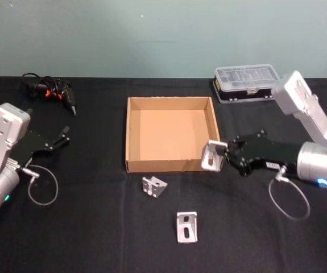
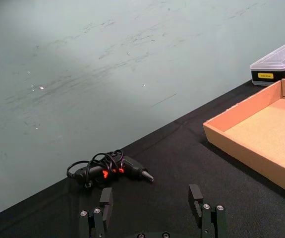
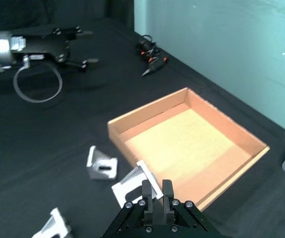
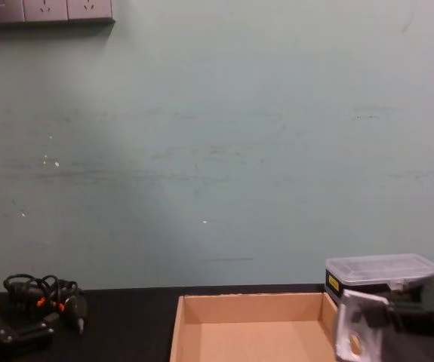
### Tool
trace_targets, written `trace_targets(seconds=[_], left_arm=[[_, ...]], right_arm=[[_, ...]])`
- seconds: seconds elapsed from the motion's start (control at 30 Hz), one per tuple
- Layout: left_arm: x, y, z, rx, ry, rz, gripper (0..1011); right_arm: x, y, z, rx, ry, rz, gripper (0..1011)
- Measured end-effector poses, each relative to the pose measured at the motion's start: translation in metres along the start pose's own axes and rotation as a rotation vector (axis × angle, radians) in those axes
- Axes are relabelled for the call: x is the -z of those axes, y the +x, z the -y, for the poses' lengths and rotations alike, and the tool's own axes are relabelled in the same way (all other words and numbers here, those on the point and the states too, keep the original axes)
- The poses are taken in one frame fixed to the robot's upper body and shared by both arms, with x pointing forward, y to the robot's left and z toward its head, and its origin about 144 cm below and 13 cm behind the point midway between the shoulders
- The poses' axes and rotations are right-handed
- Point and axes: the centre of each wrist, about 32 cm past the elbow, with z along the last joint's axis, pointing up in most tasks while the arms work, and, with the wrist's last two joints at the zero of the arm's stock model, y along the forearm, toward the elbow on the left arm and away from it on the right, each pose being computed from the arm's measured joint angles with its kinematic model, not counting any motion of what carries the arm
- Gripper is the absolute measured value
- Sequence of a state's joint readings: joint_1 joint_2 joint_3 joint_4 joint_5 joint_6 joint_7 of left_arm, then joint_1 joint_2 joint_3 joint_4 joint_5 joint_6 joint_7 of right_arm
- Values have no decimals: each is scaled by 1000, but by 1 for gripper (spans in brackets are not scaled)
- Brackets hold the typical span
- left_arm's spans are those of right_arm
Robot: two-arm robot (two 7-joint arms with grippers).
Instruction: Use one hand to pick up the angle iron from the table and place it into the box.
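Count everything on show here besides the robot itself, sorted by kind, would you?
Angle irons: 3, one in the right gripper, two loose on the table
Cardboard box: 1
Clear-lidded plastic case: 1
Tool with tangled black cable: 1
Total: 6

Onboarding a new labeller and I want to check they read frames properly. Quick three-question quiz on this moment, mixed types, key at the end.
1. True or false: the left gripper holds an angle iron over the box.
2. The right gripper is shut on: A) a cable bundle, B) an angle iron, C) a plastic case.
3. How many angle irons lie loose on the table?

Key
1. False: it hangs open and empty over the table's left side.
2. B: the held angle iron is at the box's near right corner.
3. Two loose angle irons, both in front of the box.
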State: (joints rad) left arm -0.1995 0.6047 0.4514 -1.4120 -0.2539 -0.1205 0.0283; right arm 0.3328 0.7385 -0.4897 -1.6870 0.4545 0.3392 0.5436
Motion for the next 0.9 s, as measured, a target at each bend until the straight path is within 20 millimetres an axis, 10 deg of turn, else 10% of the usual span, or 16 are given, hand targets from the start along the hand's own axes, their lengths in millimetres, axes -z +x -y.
trace_targets(seconds=[0.9], left_arm=[[0, 0, 0, 0, 0, 0, 1000]], right_arm=[[-14, 38, -82, 130, -125, 3, 127]])
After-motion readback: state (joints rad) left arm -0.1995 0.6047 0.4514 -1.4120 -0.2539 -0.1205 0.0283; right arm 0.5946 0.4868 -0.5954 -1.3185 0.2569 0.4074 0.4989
